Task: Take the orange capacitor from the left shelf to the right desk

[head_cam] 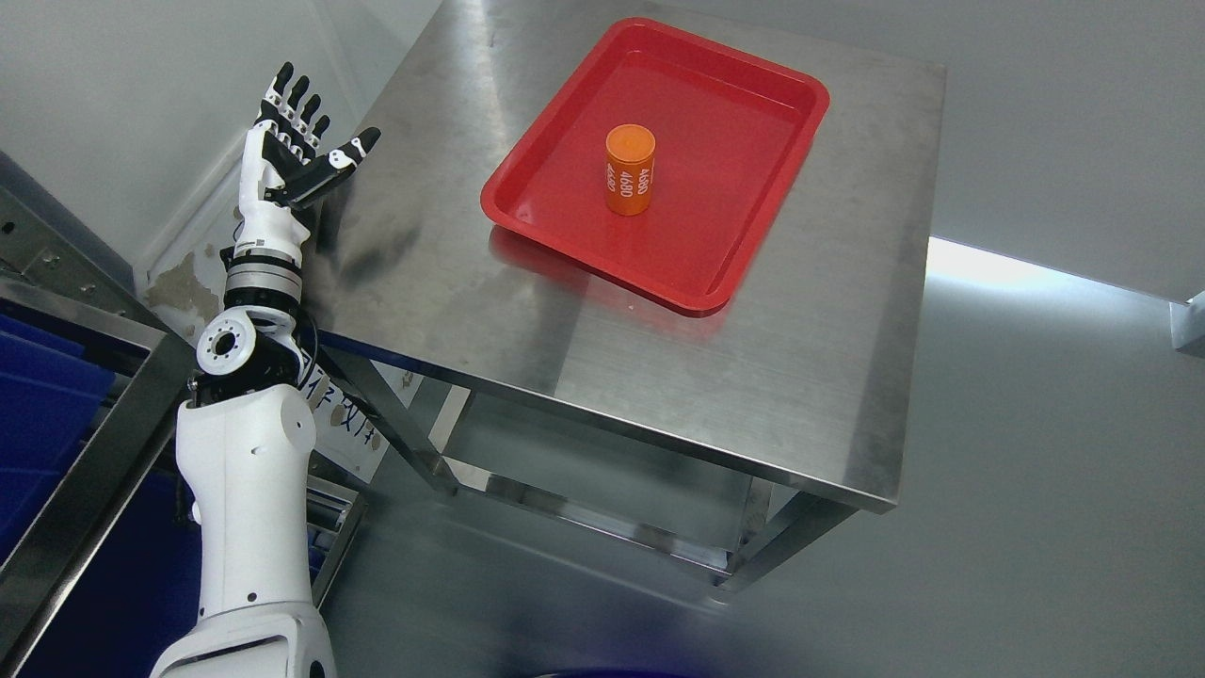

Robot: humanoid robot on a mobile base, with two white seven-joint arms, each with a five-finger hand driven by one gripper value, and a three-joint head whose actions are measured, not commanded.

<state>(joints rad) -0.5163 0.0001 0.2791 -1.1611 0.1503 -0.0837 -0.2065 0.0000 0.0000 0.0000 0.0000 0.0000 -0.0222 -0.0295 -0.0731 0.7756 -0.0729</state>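
in the head view, a brushed stainless-steel desk (527,282) fills the middle of the frame, seen from above and at a slant, with its legs and a lower steel shelf (602,471) showing beneath the top. on the far part of the desk lies a shallow rectangular red plastic tray (565,160) with rounded corners, turned at an angle to the desk edges. the small orange cylindrical capacitor (630,170) stands upright inside the tray, roughly at the middle of its floor, apart from all four walls; white markings run down its side, and its flat top faces up. a faint red reflection of the tray shows on the steel just beside the tray's near edge.

the robot's white left arm (247,490) rises from the bottom left corner, with a silver and black wrist joint above the forearm. its white and black left hand (287,160) is raised beside the desk's left edge, well apart from the tray and the capacitor. the hand is wide: four black-tipped fingers (294,99) stretch straight up close together, the thumb juts out to the right, and nothing lies in the palm.

at the far left, the grey metal frame of a shelf (85,471) crosses the corner, with blue plastic bins (42,395) behind its bars. a grey floor (1054,471) spreads to the right of the desk, and a pale wall stands behind.
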